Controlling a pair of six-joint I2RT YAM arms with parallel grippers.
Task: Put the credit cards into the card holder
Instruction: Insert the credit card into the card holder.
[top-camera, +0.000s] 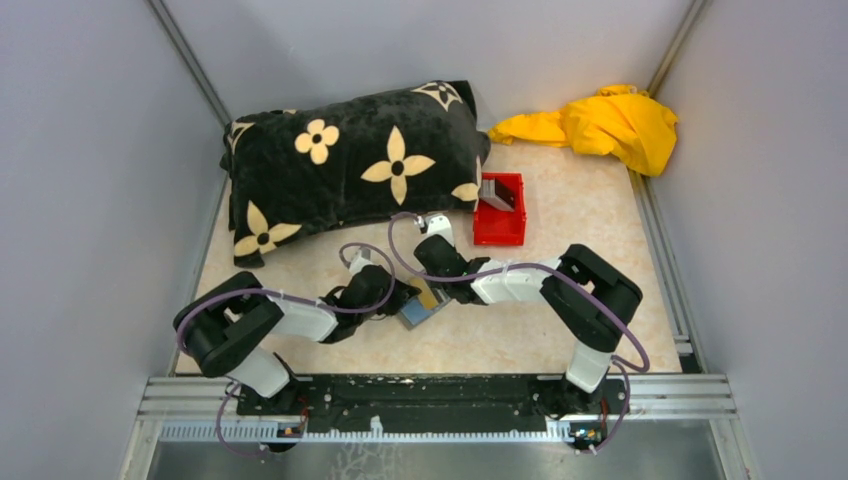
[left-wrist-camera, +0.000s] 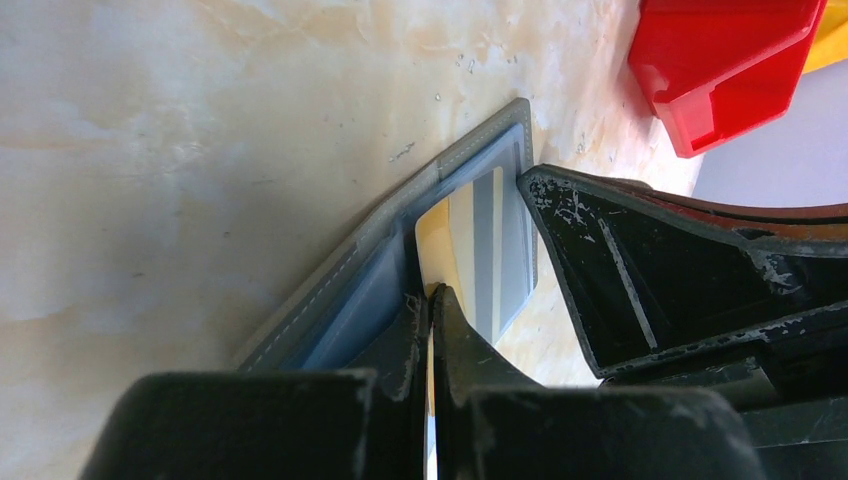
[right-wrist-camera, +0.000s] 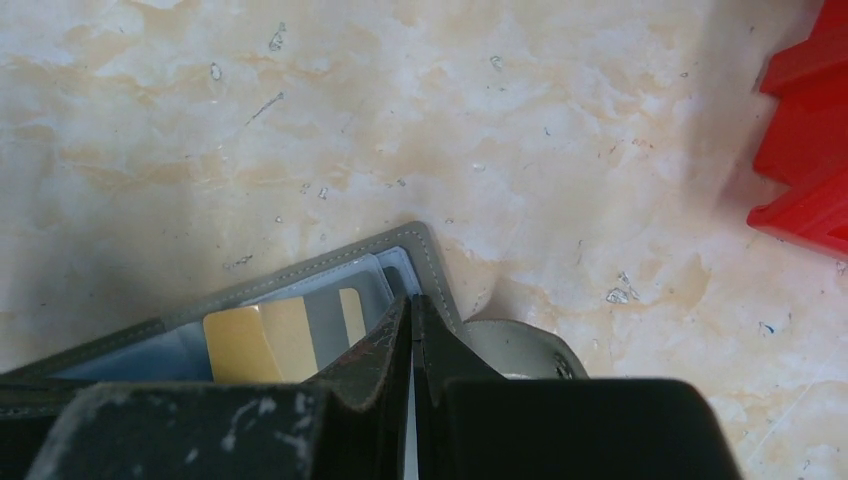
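Left wrist: tan card (left-wrist-camera: 437, 245) at card holder (left-wrist-camera: 365, 295)

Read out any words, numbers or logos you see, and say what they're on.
None can be read.
The tan-yellow card in the card holder shows only plain yellow and grey bands.
The red bin bears no label that shows.
The black blanket has flower shapes, no letters.

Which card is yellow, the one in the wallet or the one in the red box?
The yellow card is the one lying in the holder; it has a grey stripe. The grey card leans in the red bin.
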